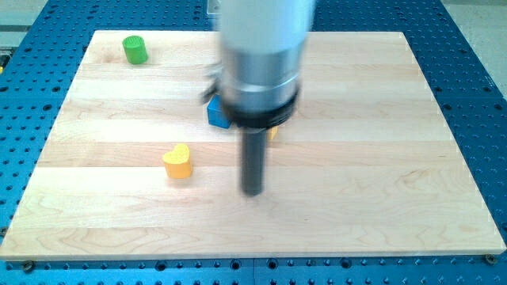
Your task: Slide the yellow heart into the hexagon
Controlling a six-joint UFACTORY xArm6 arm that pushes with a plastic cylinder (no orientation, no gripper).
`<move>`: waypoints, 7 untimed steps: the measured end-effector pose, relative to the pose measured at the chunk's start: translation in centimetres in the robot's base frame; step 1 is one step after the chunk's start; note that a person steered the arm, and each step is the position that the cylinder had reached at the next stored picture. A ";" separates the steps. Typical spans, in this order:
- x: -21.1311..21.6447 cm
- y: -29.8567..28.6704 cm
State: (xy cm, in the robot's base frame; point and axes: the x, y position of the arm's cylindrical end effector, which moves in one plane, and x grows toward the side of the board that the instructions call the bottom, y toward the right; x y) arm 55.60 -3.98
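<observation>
A yellow heart (178, 161) lies on the wooden board (380, 182), left of centre. My tip (252, 191) is on the board to the right of the heart, apart from it and slightly lower in the view. A blue block (217, 113), its shape mostly hidden by the arm, shows above the heart. A sliver of a yellow-orange block (273, 133) peeks out right of the rod. No hexagon can be made out; the arm hides much of the board's upper middle.
A green cylinder (135, 49) stands near the board's top left corner. The board sits on a blue perforated table (475, 71).
</observation>
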 end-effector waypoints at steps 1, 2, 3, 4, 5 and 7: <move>-0.7 -5.4; -4.1 -6.2; -5.0 -8.4; -7.3 -5.6; -7.8 -11.0; -10.3 -4.6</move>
State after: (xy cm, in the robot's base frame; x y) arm 45.31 -8.56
